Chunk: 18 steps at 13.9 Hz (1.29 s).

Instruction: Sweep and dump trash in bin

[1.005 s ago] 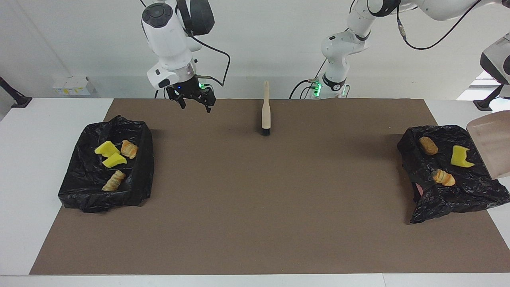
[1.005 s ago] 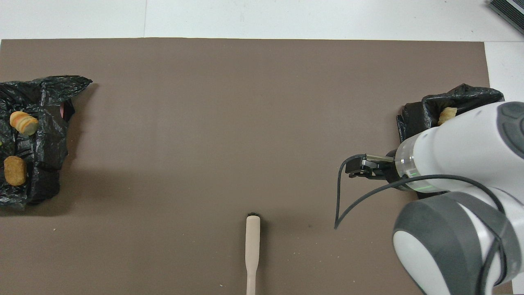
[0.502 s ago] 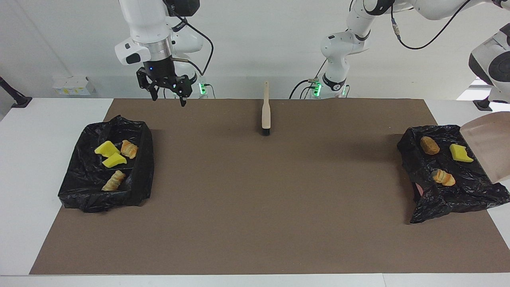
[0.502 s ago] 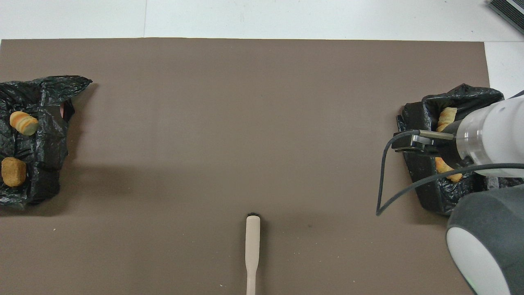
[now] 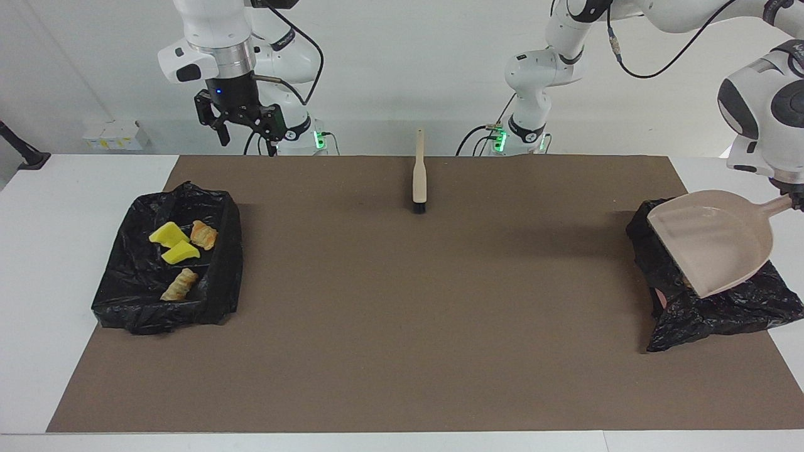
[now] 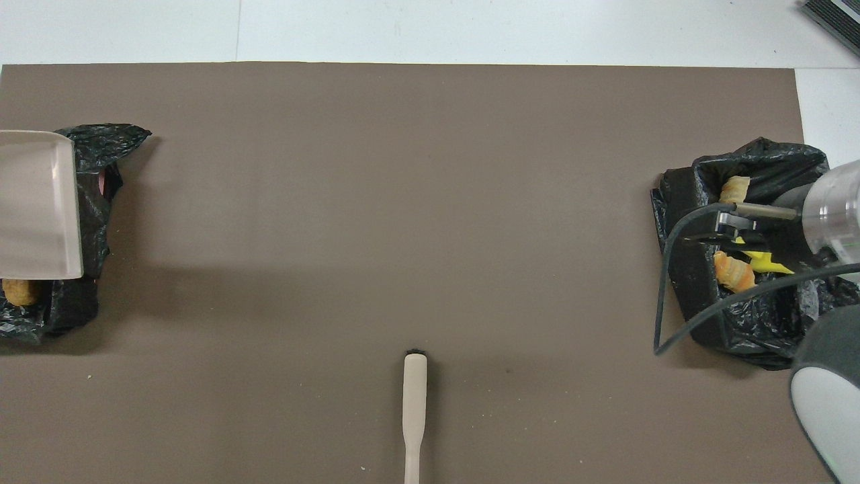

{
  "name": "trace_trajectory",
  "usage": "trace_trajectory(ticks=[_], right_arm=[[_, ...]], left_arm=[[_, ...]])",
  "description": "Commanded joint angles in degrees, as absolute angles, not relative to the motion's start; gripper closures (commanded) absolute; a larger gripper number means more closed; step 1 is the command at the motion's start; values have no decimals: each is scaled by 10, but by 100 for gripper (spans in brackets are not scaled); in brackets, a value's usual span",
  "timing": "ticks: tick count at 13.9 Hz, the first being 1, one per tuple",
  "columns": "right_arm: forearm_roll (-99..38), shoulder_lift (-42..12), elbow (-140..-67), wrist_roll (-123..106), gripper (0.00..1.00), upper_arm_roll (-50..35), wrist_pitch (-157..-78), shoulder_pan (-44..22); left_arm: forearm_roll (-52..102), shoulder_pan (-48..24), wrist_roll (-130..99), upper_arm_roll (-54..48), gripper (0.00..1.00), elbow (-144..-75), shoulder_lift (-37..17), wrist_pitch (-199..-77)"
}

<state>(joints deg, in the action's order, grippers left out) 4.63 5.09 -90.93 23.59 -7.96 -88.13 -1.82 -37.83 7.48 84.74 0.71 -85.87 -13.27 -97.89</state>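
Two black-bag-lined bins sit on the brown mat, one at each end of the table.

Bin at the right arm's end: four scraps of trash lie inside on the black liner. Two yellow sponge chunks lie touching each other, an orange-brown bread lump is just beside them, and a tan bread lump lies apart, farther from the robots. In the overhead view the right arm covers part of this bin, so only some scraps show.

Bin at the left arm's end: a beige dustpan hangs over it, pan mouth tilted down toward the liner, hiding nearly all of the inside. From overhead, one brown bread lump peeks out at the pan's edge nearer the robots (other contents here cannot be told).

The left gripper is at the frame edge, fingers pinched together on the dustpan handle. The right gripper hangs high in the air, fingers spread, holding nothing, over the mat near the right arm's bin.

A brush with a pale handle lies on the mat mid-table close to the robots' edge, bristle end pointing away from them, untouched. No scraps show on the bare mat.
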Motion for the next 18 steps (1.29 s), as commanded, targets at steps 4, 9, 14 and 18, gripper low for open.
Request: trace_trajectory(ticks=[4,9,14,18], right_arm=[[38,1,-834,189,0,-62,-856,-8],[22,12,-851,188,0,-62,-852,3],[12,26,-874,165,0,-61,-858,11],[22,20,-873,98,0,-60,-864,11]], left_arm=[[-277,-24,504,13,100,-933,-76,-917],[-180,-121,282,13,100,-933,-69,-873],[-82,-196,65,12,100,-933,-72,-866],[22,-264,-98,13,100,-933,-117,-927]])
